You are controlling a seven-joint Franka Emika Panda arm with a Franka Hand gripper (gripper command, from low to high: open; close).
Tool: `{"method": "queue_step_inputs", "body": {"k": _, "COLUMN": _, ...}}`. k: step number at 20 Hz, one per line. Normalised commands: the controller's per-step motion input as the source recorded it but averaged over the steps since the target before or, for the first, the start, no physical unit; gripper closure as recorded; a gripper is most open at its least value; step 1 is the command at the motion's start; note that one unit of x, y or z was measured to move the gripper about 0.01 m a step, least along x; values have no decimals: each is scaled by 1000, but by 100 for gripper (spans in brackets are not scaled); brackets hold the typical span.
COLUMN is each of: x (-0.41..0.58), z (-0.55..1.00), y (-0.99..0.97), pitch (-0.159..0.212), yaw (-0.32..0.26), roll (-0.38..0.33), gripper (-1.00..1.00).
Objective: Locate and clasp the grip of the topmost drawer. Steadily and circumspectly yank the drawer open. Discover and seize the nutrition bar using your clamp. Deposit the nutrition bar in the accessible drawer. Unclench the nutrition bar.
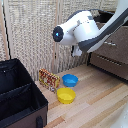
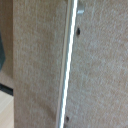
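The topmost drawer (image 1: pixel 119 41) is dark brown with a silvery bar handle (image 1: pixel 111 44); it sits pushed in on the dresser at the exterior view's right, partly hidden by my white arm. The nutrition bar (image 1: pixel 48 79), a red and yellow patterned packet, stands on the wooden floor against the woven screen. My clamp (image 1: pixel 77 51) shows only as a white block under the arm, high above the bowls and short of the dresser. Its fingers cannot be made out. The wrist view holds no fingers, only a beige woven panel (image 2: pixel 35 60) with a pale metal strip (image 2: pixel 70 60).
A blue bowl (image 1: pixel 70 79) and a yellow bowl (image 1: pixel 66 95) lie beside the bar. A large black case (image 1: pixel 20 95) fills the exterior view's lower left. A like drawer (image 1: pixel 107 64) sits below the top one. The beige screen (image 1: pixel 30 35) backs the scene.
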Motion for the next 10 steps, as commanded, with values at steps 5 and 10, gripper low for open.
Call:
{"method": "queue_step_inputs", "body": {"k": 5, "x": 19, "z": 234, "y": 98, "pitch": 7, "yaw": -277, "roll": 259, "gripper": -100}}
{"method": "queue_step_inputs", "body": {"k": 10, "x": 157, "z": 158, "y": 200, "pitch": 33, "yaw": -224, "roll": 289, "gripper": -100}}
